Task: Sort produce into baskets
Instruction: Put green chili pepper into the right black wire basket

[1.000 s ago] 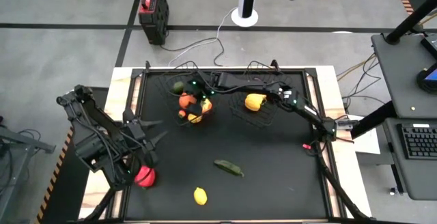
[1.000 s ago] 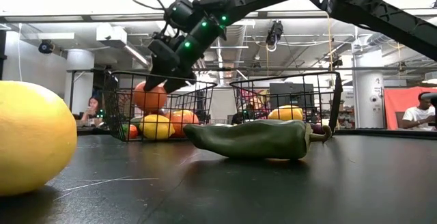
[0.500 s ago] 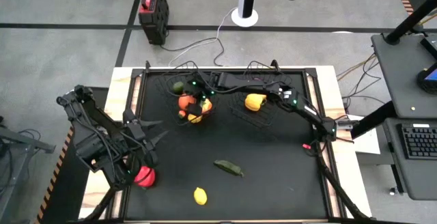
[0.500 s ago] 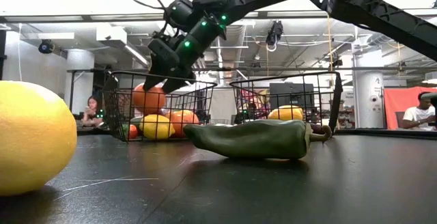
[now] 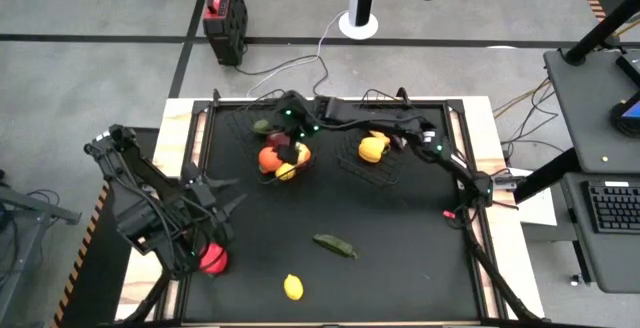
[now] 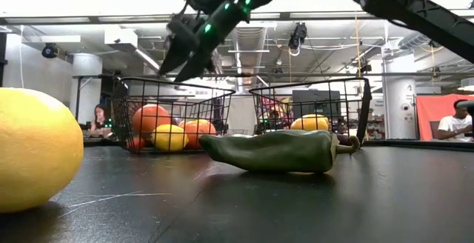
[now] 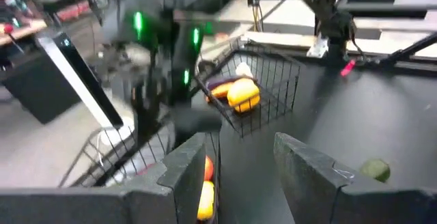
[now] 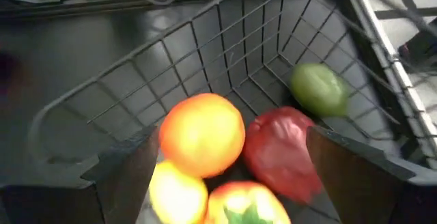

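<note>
The left basket (image 5: pixel 250 120) holds an orange fruit (image 8: pixel 201 134), a red one (image 8: pixel 283 149), a green one (image 8: pixel 319 89) and yellow ones. My right gripper (image 6: pixel 174 71) hangs open above this basket (image 8: pixel 225 46), its fingers spread wide over the fruit, touching nothing. The right basket (image 5: pixel 345 165) holds a yellow pepper (image 5: pixel 373 149). On the bare table lie a long green pepper (image 5: pixel 335 246), a lemon (image 5: pixel 293 287) and a red piece (image 5: pixel 211 259). My left gripper (image 7: pixel 239 176) waits open, raised over the table's left edge above the red piece.
Both baskets stand side by side at the table's far edge. The green pepper (image 6: pixel 274 150) and lemon (image 6: pixel 37 150) lie toward the near edge, with bare table between them and the baskets. People sit in the room beyond (image 6: pixel 100 117).
My right gripper has risen from inside the left basket to above its rim. The orange fruit that was at its fingertips has sunk and now rests among the other fruit in the basket.
</note>
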Available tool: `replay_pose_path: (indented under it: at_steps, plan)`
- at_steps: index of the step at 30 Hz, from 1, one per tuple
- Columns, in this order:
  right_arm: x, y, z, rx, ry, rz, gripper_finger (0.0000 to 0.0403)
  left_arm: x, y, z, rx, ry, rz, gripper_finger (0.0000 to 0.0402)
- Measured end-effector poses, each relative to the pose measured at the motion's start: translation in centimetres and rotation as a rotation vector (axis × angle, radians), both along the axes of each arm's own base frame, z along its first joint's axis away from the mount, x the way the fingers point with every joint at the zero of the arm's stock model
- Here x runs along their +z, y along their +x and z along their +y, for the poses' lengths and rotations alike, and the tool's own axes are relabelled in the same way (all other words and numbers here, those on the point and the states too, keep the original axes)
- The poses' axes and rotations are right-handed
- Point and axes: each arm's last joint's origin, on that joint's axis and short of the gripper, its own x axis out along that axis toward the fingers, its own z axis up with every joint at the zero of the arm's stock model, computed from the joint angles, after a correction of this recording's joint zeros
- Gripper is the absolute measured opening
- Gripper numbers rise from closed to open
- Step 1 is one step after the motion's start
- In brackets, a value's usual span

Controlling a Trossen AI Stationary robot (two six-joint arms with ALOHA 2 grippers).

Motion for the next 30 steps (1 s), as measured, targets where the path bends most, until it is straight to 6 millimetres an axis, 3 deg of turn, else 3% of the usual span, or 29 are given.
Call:
replay_pose_path:
  at_steps: [4, 8, 18, 23, 30]
  plan:
    - [3.1, -2.0, 1.0, 0.02, -0.009, 0.035, 0.0361, -0.6, 0.0, -0.1, 0.008, -0.068, 0.04, 0.0158]
    - [6.1, -4.2, 3.1, 0.055, -0.001, 0.088, 0.0361, -1.8, 0.4, -0.8, -0.003, -0.13, 0.083, 0.0158]
    - [11.3, -7.8, 12.2, 0.22, 0.008, 0.081, 0.0361, -7.1, 2.3, -3.7, -0.032, -0.177, 0.226, 0.0158]
    - [12.5, -9.5, 17.3, 0.235, -0.088, 0.07, 0.0361, -8.2, 3.7, -5.7, -0.068, -0.142, 0.275, 0.0158]
    - [11.8, -12.5, 22.7, 0.239, -0.15, 0.052, 0.0361, -8.9, 6.1, -8.9, -0.164, -0.119, 0.378, 0.0158]
